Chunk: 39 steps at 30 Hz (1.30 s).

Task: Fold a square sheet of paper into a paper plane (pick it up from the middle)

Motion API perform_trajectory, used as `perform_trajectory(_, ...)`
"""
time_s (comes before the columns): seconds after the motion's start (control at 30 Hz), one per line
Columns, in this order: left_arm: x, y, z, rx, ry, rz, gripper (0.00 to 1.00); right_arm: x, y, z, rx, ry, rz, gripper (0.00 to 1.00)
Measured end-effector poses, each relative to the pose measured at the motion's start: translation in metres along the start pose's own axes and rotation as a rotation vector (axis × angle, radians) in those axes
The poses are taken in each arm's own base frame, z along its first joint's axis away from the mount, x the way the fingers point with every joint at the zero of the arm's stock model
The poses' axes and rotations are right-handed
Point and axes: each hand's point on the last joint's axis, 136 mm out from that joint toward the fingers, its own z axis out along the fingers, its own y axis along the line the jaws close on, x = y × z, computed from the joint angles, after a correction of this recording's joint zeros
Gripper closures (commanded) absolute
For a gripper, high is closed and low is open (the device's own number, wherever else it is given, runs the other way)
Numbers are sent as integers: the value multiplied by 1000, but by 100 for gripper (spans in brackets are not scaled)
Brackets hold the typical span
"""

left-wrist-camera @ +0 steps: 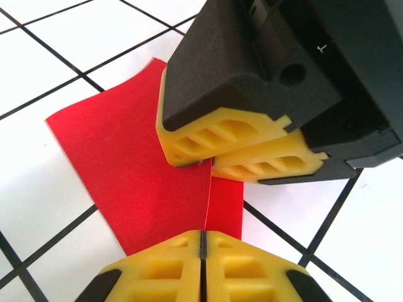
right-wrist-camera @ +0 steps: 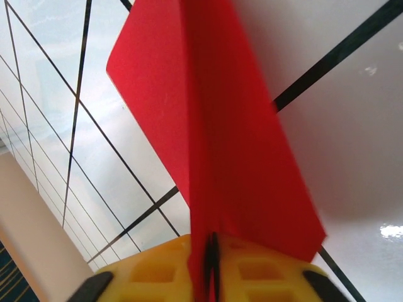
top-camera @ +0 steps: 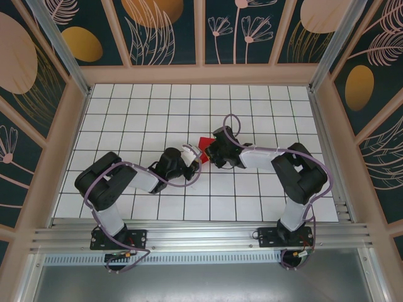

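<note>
A folded piece of thin bright red paper [top-camera: 203,141], creased into a raised ridge with a flap spread to either side, is seen near the middle of a white table top ruled with black grid lines [top-camera: 145,107]. From the top camera a small red corner is left uncovered, just beyond the spot where two black arms meet over the middle of the table. The left arm [top-camera: 135,179] is stretched in from the near left part of the table and the right arm [top-camera: 277,160] from the near right part, each trailed by a purple cable [top-camera: 129,165]. In the left wrist view the left gripper [left-wrist-camera: 201,251] is shown with its yellow ribbed fingers pressed together. The ridge of the red paper is led straight into the seam between them, so the paper is pinched there at its near end. Facing it, the right gripper [left-wrist-camera: 211,162], black-bodied with the same yellow fingers, is set on the far end of the ridge, its two fingertips drawn close with the crease caught between them. In the right wrist view the red ridge is seen entering the narrow slit between that gripper's fingers, a flap being spread on each side above the table. The broad flap is seen curled upward at one edge; whether the underside is touching the table cannot be told
</note>
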Motion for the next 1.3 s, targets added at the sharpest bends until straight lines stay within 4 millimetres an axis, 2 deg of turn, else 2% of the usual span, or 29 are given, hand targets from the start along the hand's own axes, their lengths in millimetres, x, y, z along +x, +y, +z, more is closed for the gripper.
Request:
perform_trajectory(0.13,0,0,0,0,-1,17,94,-7,0,-1,-3,18,-13,72)
perform_trajectory(0.4,10,-3,-3,11,15,40,93,-30,-1,0,9,51,-68,72)
perform_trajectory(0.5,11,-3,-4,11,17,46,92,-37,-5,-2,22,62,-80,79)
perform_trajectory(0.6,12,-3,-4,11,19,49,91,-44,-9,-4,30,61,-89,94)
perform_trajectory(0.67,12,-3,-4,12,19,49,89,-44,-9,-4,32,67,-92,100)
perform_trajectory(0.83,12,-4,-4,16,19,46,75,-39,-9,-4,35,81,-92,100)
perform_trajectory(0.97,9,-4,-3,19,15,45,73,-29,-9,-3,37,96,-89,100)
perform_trajectory(1.1,3,-3,-1,17,5,47,75,-19,-6,-4,33,105,-93,100)
perform_trajectory(1.2,2,-3,-1,17,3,48,82,-17,-4,-5,29,105,-89,100)
perform_trajectory(1.23,2,-3,-1,17,3,47,85,-17,-3,-5,29,102,-86,97)
perform_trajectory(1.3,3,-2,0,14,5,46,88,-18,-3,-6,27,99,-83,84)
